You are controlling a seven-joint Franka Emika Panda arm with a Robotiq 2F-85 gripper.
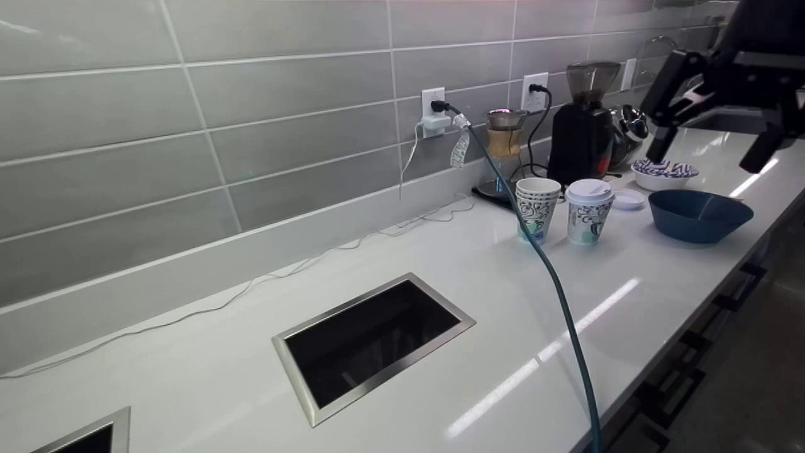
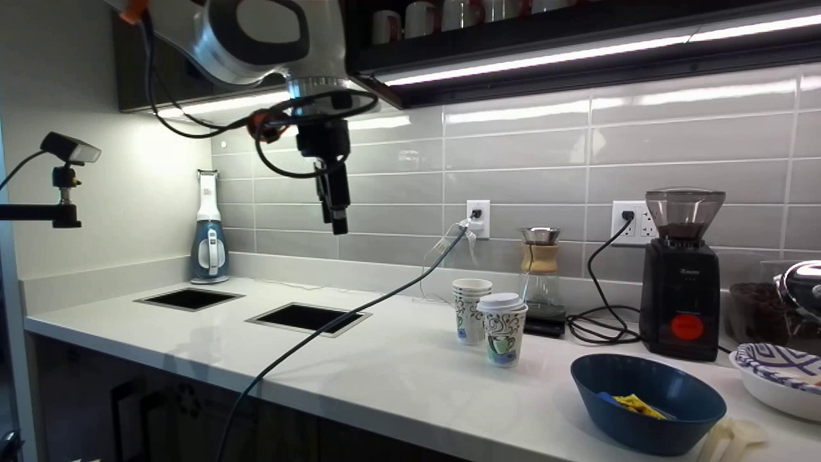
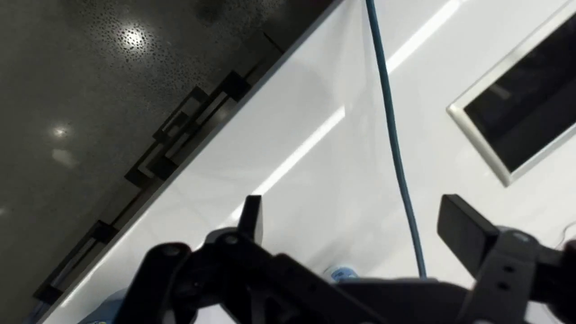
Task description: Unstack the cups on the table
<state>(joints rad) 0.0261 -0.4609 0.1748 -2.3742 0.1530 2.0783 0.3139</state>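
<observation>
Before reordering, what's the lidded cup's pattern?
White cup: dark swirls, green and blue below; clearest in an exterior view.

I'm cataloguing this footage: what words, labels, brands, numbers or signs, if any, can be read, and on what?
None reads clearly.
Coffee grinder: front lettering, too blurred to read.
Cord tag: marks, too blurred.
Stacked cups and lidded cup: any print too small.
Hand vacuum: any marking too small.

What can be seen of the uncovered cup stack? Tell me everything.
The uncovered cup stack is several tapered white cups nested together, paper-looking, with layered rims, dark swirls and teal-blue marks. It stands upright on the glossy white counter, beside the lidded cup but apart from it. In an exterior view, the teal cord crosses in front of it. Only the counter appears to touch it.
</observation>
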